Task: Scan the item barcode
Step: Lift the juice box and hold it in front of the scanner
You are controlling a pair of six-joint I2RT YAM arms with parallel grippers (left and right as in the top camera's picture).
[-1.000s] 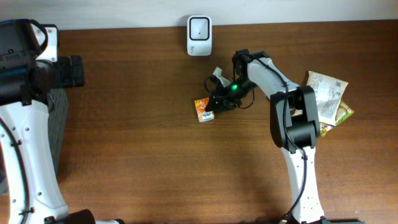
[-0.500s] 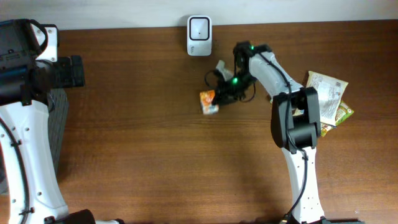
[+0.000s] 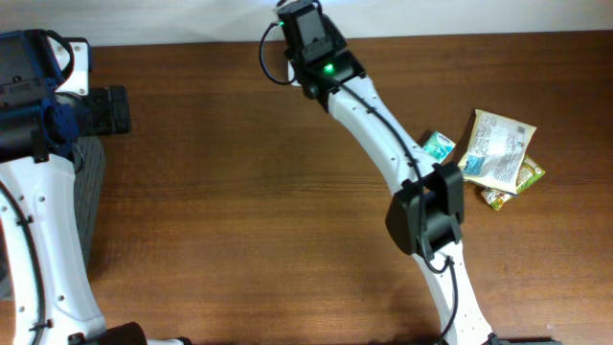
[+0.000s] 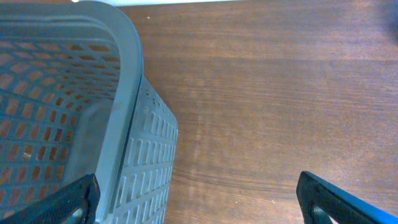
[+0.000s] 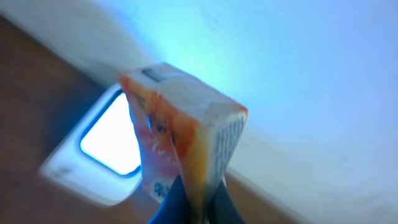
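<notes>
The right pincer (image 5: 191, 202) is gripping a small orange box (image 5: 180, 118), its dark fingers (image 5: 166, 208) closing on the box's lower edge. In the right wrist view the box is standing up out of the pincer, slightly tilted, with one narrow printed end facing right. It is hanging in the air just in front of the barcode scanner (image 5: 102, 146), whose white window is glowing at the lower left, against a pale wall. Whether the box's barcode is facing that window is not showing.

From overhead, the right arm (image 3: 383, 144) is reaching across the wooden worktop (image 3: 239, 211) to the middle of its far edge, and its wrist is covering both box and scanner there.

On the right side of the worktop a pale snack pouch (image 3: 498, 144) is lying over a yellow-green packet (image 3: 530, 174), with a teal packet (image 3: 439, 146) just beside it, partly under the arm.

The left pincer (image 4: 199, 202) is standing wide open, holding nothing, and is hovering at the far left beside a grey plastic basket (image 4: 124, 124), which is sitting at the worktop's left edge.
</notes>
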